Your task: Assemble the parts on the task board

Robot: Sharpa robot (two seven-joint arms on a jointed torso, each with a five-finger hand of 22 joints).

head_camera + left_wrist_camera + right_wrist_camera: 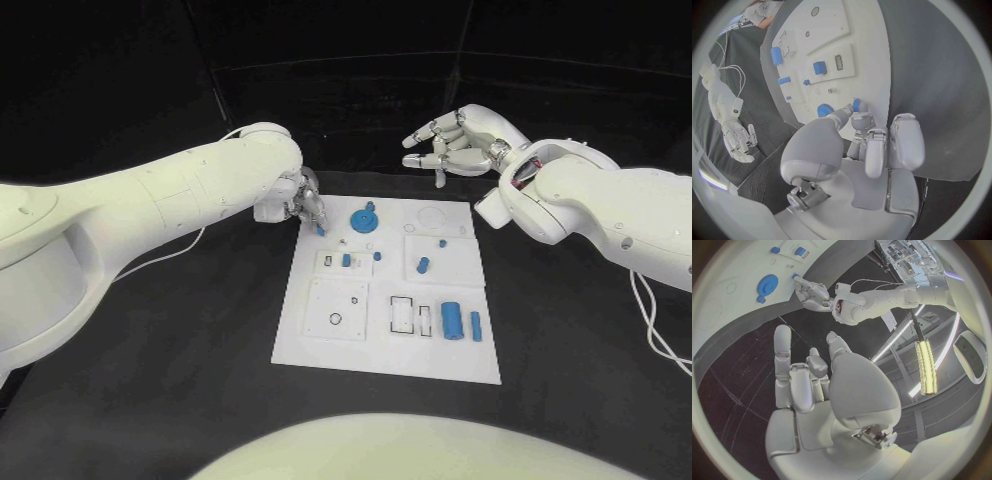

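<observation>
My left arm (159,190) reaches in across the table, its left hand (299,203) turned downward with fingers (856,121) drawn together, pinching a small blue part (317,229) at the tips. My right arm (606,205) is bent at the far side, right hand (462,140) raised above the table, fingers (784,357) apart and lightly curled, holding nothing.

No text, label, brand or number can be read on anything here
</observation>
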